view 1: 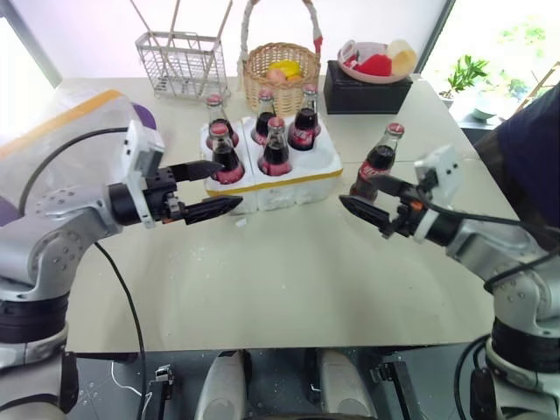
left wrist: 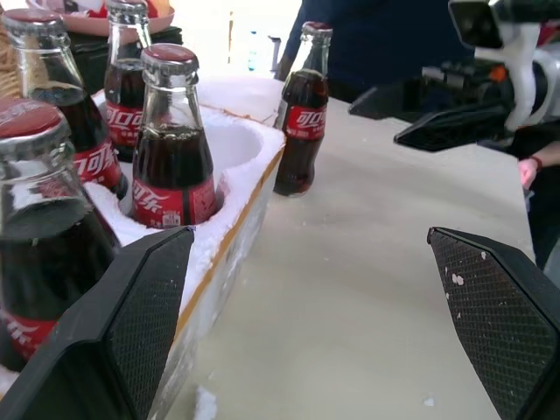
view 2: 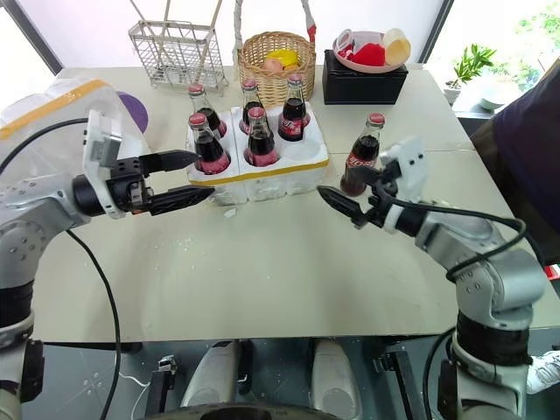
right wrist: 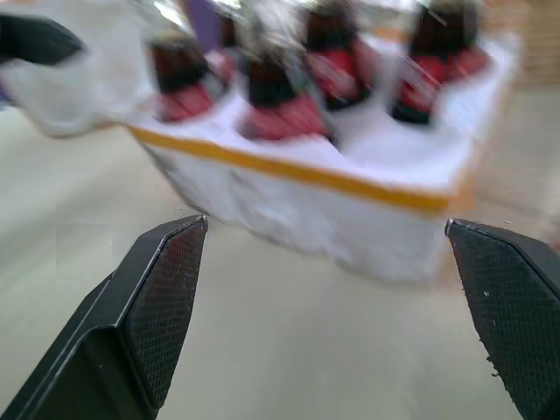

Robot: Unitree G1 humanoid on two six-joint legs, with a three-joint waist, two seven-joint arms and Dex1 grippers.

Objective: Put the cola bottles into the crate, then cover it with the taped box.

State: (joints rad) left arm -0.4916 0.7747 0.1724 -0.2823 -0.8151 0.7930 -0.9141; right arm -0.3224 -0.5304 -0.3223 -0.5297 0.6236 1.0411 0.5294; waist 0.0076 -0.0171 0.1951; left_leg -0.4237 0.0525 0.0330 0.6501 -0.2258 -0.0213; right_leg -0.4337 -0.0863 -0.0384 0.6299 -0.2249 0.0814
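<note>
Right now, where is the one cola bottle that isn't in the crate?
The loose cola bottle stands upright on the table, to the right of the crate, just beyond the open right pincer.

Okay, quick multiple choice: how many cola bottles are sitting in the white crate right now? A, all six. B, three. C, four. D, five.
D: five cola bottles stand in the crate's wells, its near right well is empty, and the sixth bottle stands on the table to the crate's right, near the open right gripper.
</note>
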